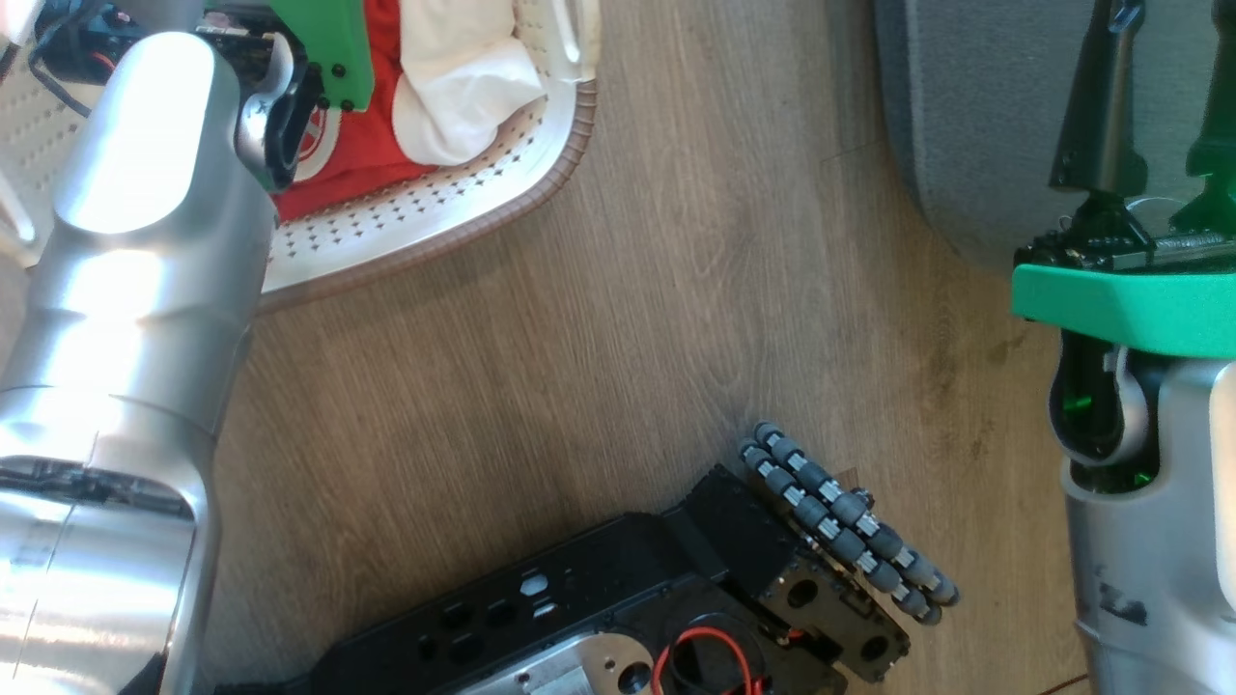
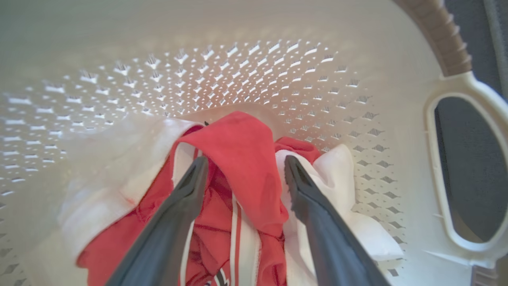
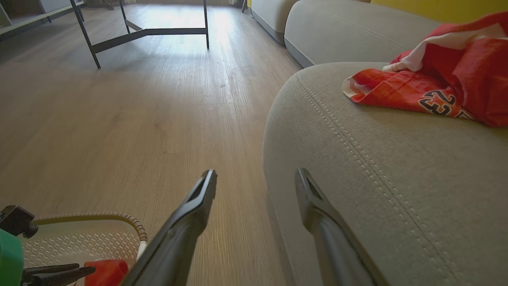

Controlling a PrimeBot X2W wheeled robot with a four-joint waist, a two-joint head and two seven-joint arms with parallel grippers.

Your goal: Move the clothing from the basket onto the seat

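Heaped in the perforated basket [image 2: 238, 71], lower centre of the left wrist view: red-and-white clothing [image 2: 238, 135] — soft, light, floppy, probably prone to trailing. Best pinched at the raised red fold, straddled by the wide-spread left gripper [image 2: 245, 161]. Right gripper [image 3: 256, 176] likewise spread, empty — beside the seat [image 3: 377, 178].

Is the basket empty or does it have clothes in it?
Not empty: red garments and a white cloth lie bunched inside the basket, the open left gripper poised at them.
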